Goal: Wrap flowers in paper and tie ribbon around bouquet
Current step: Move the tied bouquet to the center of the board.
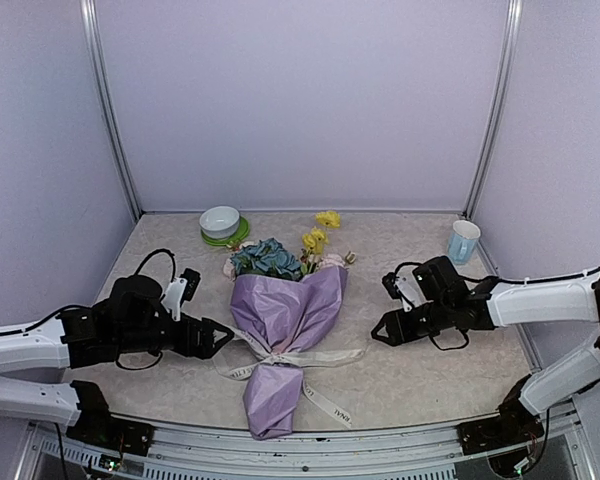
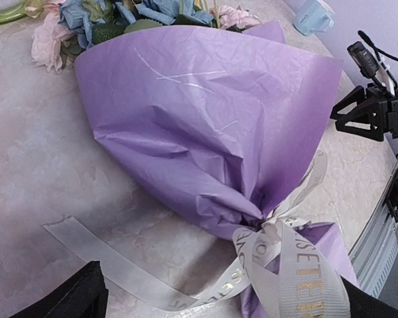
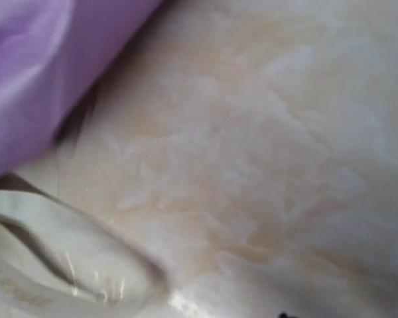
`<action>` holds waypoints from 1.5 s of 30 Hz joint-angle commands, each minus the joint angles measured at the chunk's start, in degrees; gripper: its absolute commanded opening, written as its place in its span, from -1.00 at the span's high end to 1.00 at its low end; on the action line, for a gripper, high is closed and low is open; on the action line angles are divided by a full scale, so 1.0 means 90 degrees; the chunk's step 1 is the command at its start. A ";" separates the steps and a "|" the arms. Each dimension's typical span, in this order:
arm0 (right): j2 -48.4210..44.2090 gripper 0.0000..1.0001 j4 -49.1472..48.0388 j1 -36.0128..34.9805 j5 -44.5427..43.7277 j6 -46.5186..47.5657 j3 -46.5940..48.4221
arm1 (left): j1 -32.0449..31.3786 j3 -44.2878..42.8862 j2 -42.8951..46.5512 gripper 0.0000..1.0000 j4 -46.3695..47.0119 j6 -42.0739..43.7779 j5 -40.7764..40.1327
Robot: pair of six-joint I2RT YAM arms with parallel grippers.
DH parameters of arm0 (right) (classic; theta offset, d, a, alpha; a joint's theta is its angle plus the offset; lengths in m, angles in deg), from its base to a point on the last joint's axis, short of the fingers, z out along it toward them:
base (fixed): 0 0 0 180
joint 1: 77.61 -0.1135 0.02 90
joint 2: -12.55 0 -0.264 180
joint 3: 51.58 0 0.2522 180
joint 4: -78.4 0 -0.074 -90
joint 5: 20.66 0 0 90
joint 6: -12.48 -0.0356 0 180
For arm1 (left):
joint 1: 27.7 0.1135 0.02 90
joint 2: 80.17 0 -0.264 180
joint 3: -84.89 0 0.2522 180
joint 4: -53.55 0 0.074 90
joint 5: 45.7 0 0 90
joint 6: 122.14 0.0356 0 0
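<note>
Your bouquet point(image 1: 285, 310) lies flat in the middle of the table point(image 1: 420, 370), wide end toward the far wall. The paper point(image 2: 205, 119) makes the one container that plainly holds something: a lilac cone with the flowers point(image 1: 268, 258) inside it, blue, yellow and pale pink heads spilling out of its far mouth. The ribbon point(image 1: 280, 357) is cinched and knotted round the cone's narrow waist, and its tails trail over the table to either side and toward the near edge. At the far left a white bowl point(image 1: 220, 220) sits on a green plate point(image 1: 235, 238), just beside the flower heads. At the far right a pale blue cup point(image 1: 463, 240) stands upright, well apart from the bouquet. You cannot tell what is in either one. Your left gripper point(image 1: 220, 338) is just left of the knot, its jaws spread wide and gripping nothing. Your right gripper point(image 1: 380, 328) is off to the right of the cone, its jaws parted and empty.
</note>
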 commanded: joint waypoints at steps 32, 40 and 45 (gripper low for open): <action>0.1230 -0.08 -0.0146 -0.1281 -0.0746 0.0353 0.1507 | 0.2281 0.0366 -0.0912 -0.96 0.1720 -0.1428 0.0214; 0.1540 -0.11 -0.0409 -0.1133 -0.0708 0.0234 0.1450 | 0.2218 0.0107 -0.2912 -0.28 0.2382 -0.0844 0.0624; 0.2052 -0.06 -0.0785 -0.0982 -0.0762 0.0113 0.1667 | 0.1591 -0.0456 -0.4108 -0.19 0.2832 -0.0607 0.0883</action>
